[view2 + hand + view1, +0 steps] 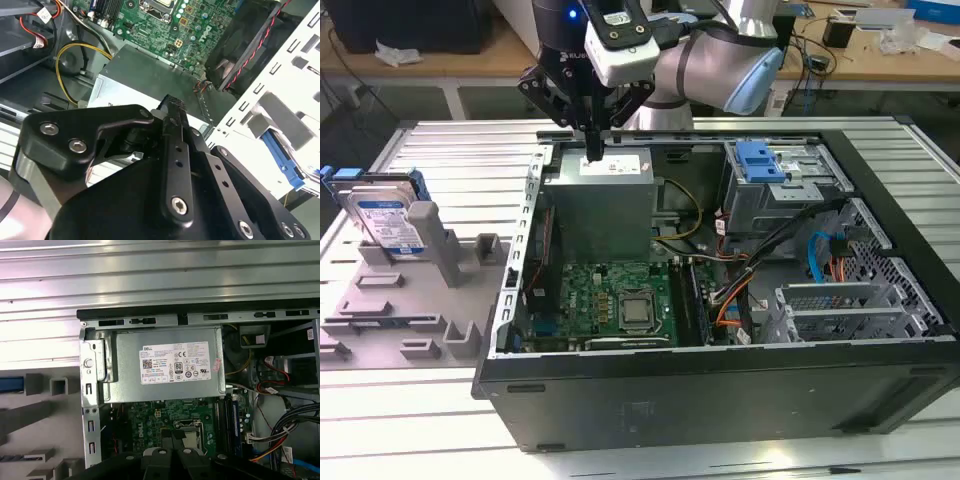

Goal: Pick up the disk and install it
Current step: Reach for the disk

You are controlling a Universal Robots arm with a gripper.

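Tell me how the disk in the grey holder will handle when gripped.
The disk looks rigid: a metal body in a blue rail, so it should not flex. Its smooth faces may be slippery. Standing on edge in the grey holder, it could tip if nudged.

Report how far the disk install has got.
Done: nothing that shows. The disk stands upright in the grey holder at the exterior view's left, outside the computer case. In hand: nothing. The gripper is shut and empty, poised over the power supply inside the case, well away from the disk. Left: both the pickup and the install.
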